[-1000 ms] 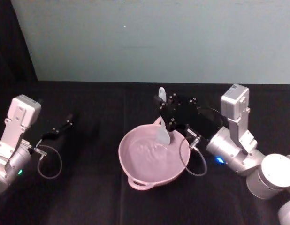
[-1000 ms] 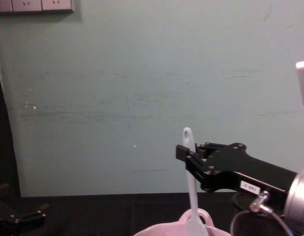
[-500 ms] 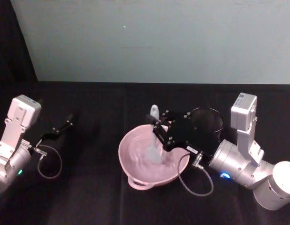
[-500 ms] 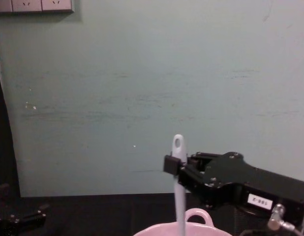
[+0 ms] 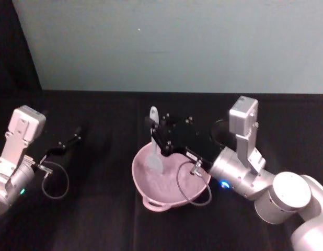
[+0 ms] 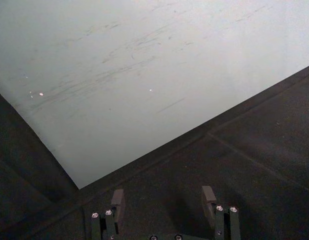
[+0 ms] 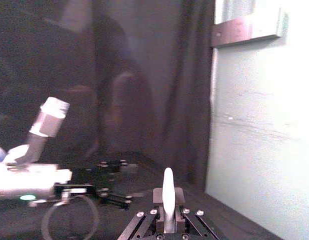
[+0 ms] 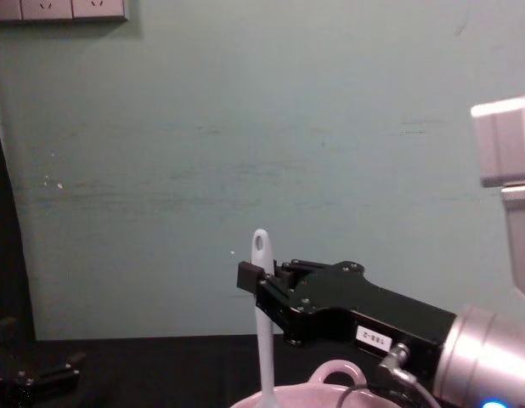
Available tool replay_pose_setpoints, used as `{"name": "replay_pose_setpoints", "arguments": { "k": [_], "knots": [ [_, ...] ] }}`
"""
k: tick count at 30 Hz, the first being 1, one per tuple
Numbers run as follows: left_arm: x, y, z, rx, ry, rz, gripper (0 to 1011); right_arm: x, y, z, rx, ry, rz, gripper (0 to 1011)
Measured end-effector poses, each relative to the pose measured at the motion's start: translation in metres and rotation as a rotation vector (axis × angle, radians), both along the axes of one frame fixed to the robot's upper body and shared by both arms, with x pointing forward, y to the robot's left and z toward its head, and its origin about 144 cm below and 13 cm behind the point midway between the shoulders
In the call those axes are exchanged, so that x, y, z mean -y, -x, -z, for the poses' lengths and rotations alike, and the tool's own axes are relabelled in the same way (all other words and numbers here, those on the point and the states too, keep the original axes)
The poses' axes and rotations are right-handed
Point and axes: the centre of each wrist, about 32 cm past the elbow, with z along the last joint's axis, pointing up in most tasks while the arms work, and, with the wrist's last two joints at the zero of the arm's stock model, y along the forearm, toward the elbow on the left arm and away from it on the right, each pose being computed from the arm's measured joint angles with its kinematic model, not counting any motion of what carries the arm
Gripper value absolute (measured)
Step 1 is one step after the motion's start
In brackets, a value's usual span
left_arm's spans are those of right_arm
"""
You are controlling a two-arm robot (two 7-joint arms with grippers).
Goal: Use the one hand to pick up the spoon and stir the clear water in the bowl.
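**Clerk:** Item one, the spoon?

**Checker:** Spoon (image 5: 155, 157), white, slim, one piece. It stands near upright with the holed handle tip uppermost. Its head is down inside the bowl (image 5: 137, 175), in the part toward the robot's left.

**Clerk:** Held by?

**Checker:** Right gripper (image 5: 157, 135), black, boxy, with a white label. The jaws are clenched on the handle a little below the hole. The gripper reaches over the bowl from the robot's right. Its dark cable (image 5: 190, 194) loops across the bowl's near rim.

**Clerk:** The bowl itself?

**Checker:** Pale pink, round, with a small loop handle on the near rim. It sits about mid-table on the black table (image 5: 99, 219).

**Clerk:** The other arm?

**Checker:** Left gripper (image 5: 72, 140), parked low at the robot's left, well apart from the bowl. In the left wrist view its jaws stand released, with only bare table between them.

**Clerk:** Sundries?

**Checker:** One dark cable loop, just behind the right gripper and partly hidden. A pale green wall (image 5: 177, 47) stands behind the table.
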Motion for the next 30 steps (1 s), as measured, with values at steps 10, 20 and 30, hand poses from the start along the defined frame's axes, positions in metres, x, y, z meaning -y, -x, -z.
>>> {"name": "replay_pose_setpoints", "arguments": {
  "k": [10, 20, 30],
  "knots": [
    [0.000, 0.000, 0.000, 0.000, 0.000, 0.000, 1005, -0.001, -0.012, 0.002, 0.046, 0.056, 0.167, 116],
    [0.000, 0.000, 0.000, 0.000, 0.000, 0.000, 1005, 0.021, 0.003, -0.006, 0.046, 0.064, 0.222, 116],
    [0.000, 0.000, 0.000, 0.000, 0.000, 0.000, 1005, 0.030, 0.020, -0.010, 0.009, 0.061, 0.089, 116]
  ]
}}
